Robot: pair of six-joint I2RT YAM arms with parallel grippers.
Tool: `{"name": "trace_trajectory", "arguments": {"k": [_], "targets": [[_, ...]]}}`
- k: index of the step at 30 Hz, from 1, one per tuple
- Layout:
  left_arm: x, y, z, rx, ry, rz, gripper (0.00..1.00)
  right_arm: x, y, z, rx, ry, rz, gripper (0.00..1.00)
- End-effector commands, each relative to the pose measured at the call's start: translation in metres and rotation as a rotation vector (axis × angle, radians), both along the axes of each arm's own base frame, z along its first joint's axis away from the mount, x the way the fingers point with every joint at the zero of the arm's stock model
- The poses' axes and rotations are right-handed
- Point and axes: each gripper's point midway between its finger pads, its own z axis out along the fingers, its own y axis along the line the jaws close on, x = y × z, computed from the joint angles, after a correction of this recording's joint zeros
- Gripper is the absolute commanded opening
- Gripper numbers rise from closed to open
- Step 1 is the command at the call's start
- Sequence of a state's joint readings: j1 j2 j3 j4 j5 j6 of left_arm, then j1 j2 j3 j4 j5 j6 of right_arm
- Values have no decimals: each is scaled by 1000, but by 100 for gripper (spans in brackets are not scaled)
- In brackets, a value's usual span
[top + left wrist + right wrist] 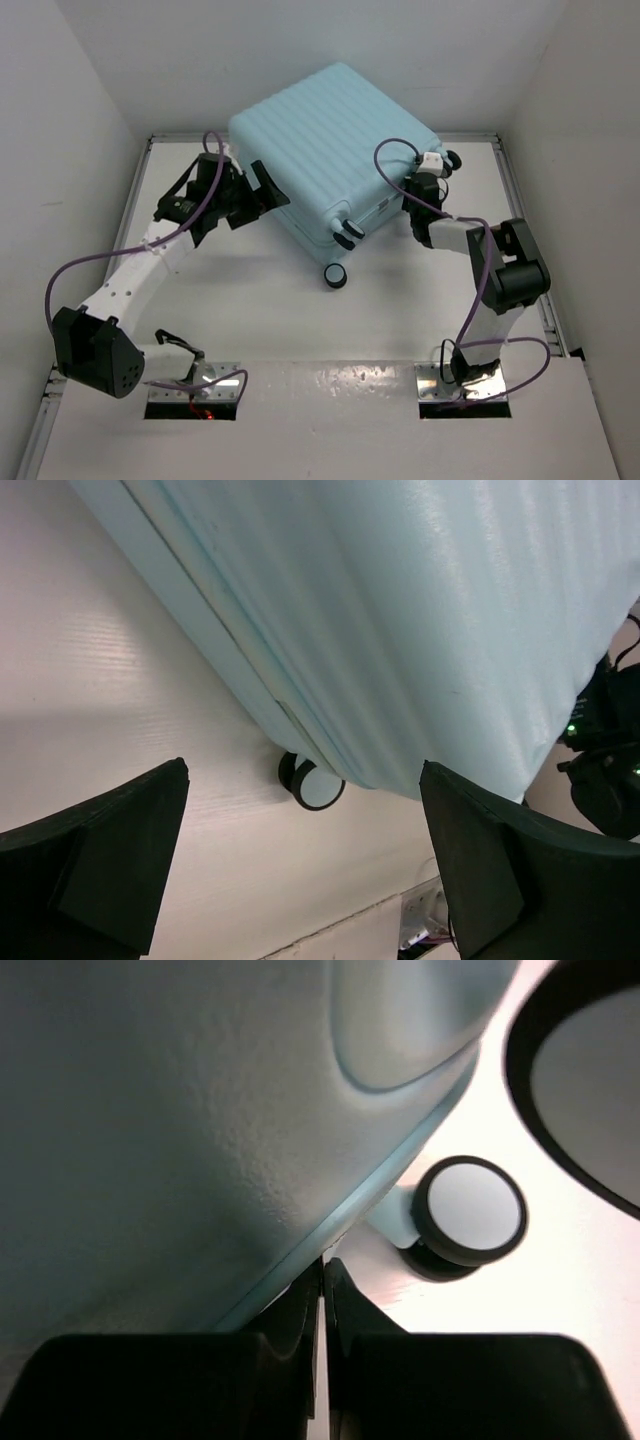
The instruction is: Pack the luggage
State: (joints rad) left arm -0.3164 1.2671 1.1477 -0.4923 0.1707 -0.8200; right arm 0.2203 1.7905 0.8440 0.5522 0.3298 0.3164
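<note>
The luggage [330, 150] is a pale aqua ribbed hard-shell suitcase, closed, lying at the back middle of the table with its black wheels [336, 276] toward me. My left gripper [265, 190] is open beside its left edge, holding nothing. In the left wrist view the shell [420, 610] fills the top, with a wheel [314, 785] beyond my open gripper [305, 768]. My right gripper [404, 203] is shut at the suitcase's right wheel end. In the right wrist view its tips [323, 1265] touch the lower rim of the shell [180, 1110], beside a wheel [470, 1210].
White walls enclose the white table [300, 320] on three sides. The suitcase's far corner sticks out past the back edge. Purple cables loop from both arms. Another wheel [590, 1090] sits close to my right wrist camera.
</note>
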Motion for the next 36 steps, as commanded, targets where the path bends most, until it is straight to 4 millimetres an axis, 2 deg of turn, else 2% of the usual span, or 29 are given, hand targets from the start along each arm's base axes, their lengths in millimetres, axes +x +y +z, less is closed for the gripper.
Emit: {"name": "trace_trajectory", "arguments": {"k": [1, 2, 5, 8, 9, 11, 12, 13, 14, 15, 17, 18, 19, 21, 22, 26, 30, 34, 36], "targets": [[5, -6, 28, -13, -58, -17, 100, 35, 127, 77, 156, -255, 338, 0], [3, -10, 31, -14, -60, -28, 100, 37, 142, 81, 168, -264, 358, 0], [6, -13, 29, -22, -45, -31, 100, 39, 160, 85, 178, -275, 374, 0], [0, -27, 27, -47, -21, -55, 100, 31, 163, 77, 175, -256, 381, 0], [-3, -32, 27, -58, -14, -68, 100, 29, 162, 80, 178, -260, 380, 0], [-11, -45, 28, -67, -8, -100, 100, 24, 157, 86, 172, -273, 371, 0], [-13, -50, 24, -64, 1, -113, 100, 13, 149, 70, 150, -245, 364, 0], [-14, -55, 20, -66, 20, -121, 100, 8, 144, 83, 148, -272, 362, 0], [-19, -64, 17, -68, 33, -140, 100, 2, 138, 75, 137, -256, 359, 0], [-19, -71, 15, -71, 42, -158, 100, -5, 126, 80, 135, -263, 341, 0], [-20, -84, 21, -80, 39, -184, 100, -17, 113, 63, 105, -223, 333, 0], [-20, -90, 22, -87, 45, -190, 100, -19, 105, 61, 102, -220, 323, 0], [-22, -104, 27, -105, 43, -221, 100, -23, 98, 66, 95, -230, 323, 0], [-24, -116, 29, -113, 49, -242, 100, -29, 91, 61, 92, -219, 323, 0], [-27, -128, 35, -130, 44, -260, 100, -29, 86, 62, 90, -221, 313, 0], [-29, -149, 27, -125, 74, -285, 100, -31, 86, 65, 100, -227, 325, 0], [-31, -157, 7, -116, 139, -286, 100, -26, 84, 71, 102, -242, 303, 0], [-34, -170, 0, -126, 178, -306, 100, -21, 76, 68, 101, -238, 279, 0], [-32, -180, 8, -141, 167, -315, 100, -21, 72, 66, 98, -234, 270, 0]]}}
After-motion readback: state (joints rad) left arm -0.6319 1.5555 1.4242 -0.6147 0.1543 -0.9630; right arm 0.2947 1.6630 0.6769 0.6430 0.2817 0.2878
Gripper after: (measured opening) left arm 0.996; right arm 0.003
